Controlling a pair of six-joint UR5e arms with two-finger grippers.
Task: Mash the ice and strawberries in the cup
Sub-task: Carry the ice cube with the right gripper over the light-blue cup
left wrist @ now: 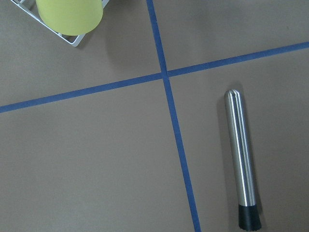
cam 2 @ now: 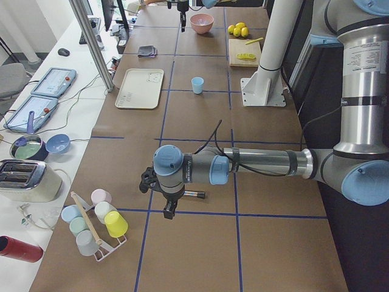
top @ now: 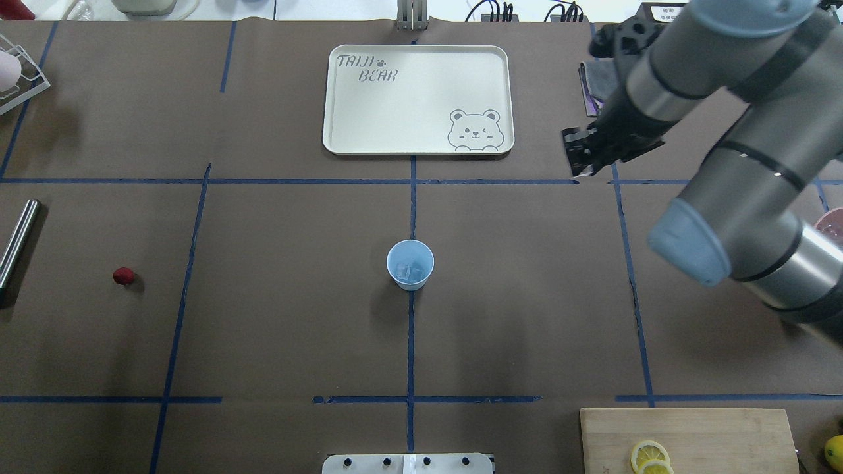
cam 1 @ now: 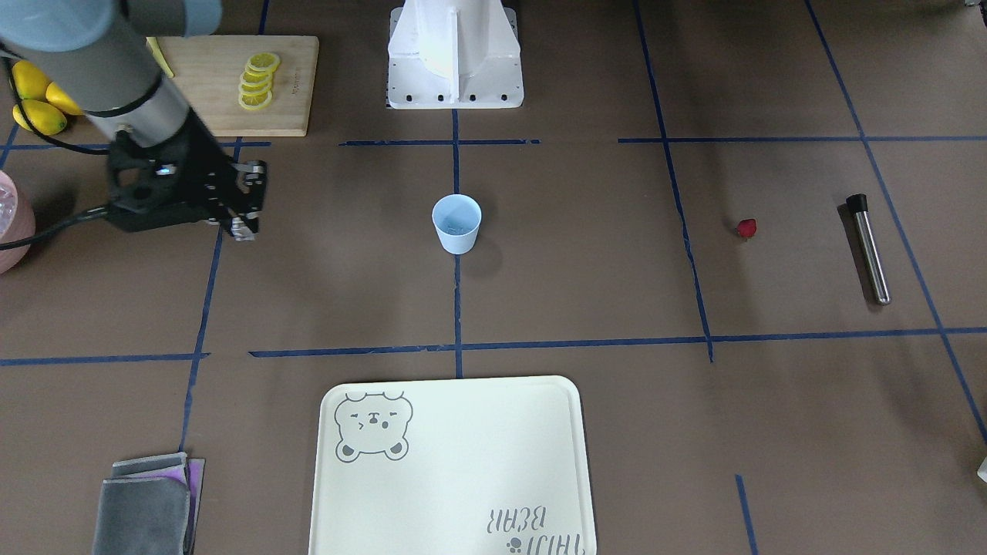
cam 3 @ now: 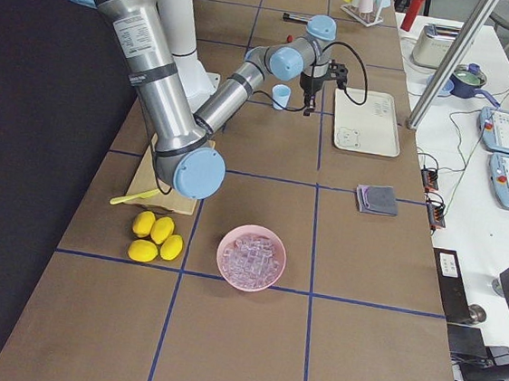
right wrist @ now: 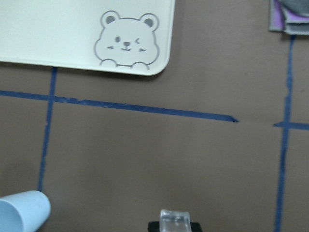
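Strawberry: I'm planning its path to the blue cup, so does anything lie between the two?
Nothing visible does. Between the small red strawberry and the light-blue plastic cup lies only brown table paper with flat blue tape lines. The shiny steel rod lies on the strawberry's far side.

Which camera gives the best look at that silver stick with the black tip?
The left wrist-mounted view: the steel muddler lies whole and close. Front-facing shows it small; overhead crops it at the edge.

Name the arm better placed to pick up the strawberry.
Left. The strawberry lies on the left half, near the metal rod under the left wrist camera; the right gripper is beyond the cup.
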